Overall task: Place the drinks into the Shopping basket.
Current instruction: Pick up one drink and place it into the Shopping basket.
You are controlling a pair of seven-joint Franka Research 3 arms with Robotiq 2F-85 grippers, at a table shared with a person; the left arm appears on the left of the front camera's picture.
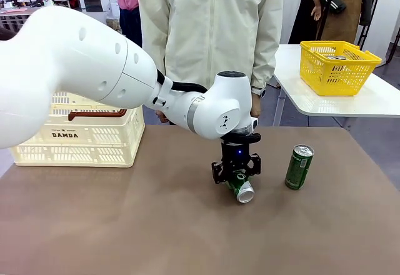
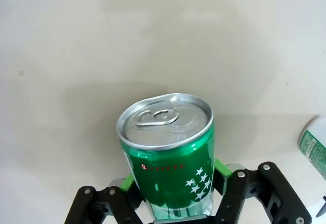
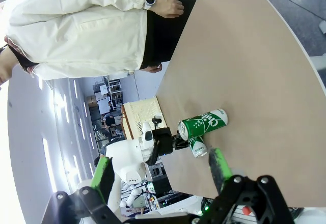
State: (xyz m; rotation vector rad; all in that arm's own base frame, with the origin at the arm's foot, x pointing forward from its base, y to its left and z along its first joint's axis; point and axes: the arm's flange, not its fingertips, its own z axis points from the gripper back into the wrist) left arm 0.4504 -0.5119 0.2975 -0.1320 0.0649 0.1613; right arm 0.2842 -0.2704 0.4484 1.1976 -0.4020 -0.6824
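Front: left jaws clamped on tilted can [image 1: 240, 187], its base toward camera. Basket [image 1: 81, 139] well left of them; second can [image 1: 299, 167] upright to their right.
Left wrist: pads [image 2: 220, 169] press can's flanks, its axis roughly along fingers.
Right wrist: right jaws wide, empty; second can well beyond.

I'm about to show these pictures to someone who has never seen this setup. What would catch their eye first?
First, the big white arm sweeping in from the left, its left tool clamped around a tilted green can at mid-table. Next, a second green can standing upright to the right of it. The cream basket sits at the table's far left, and a person in a pale jacket stands behind the table.
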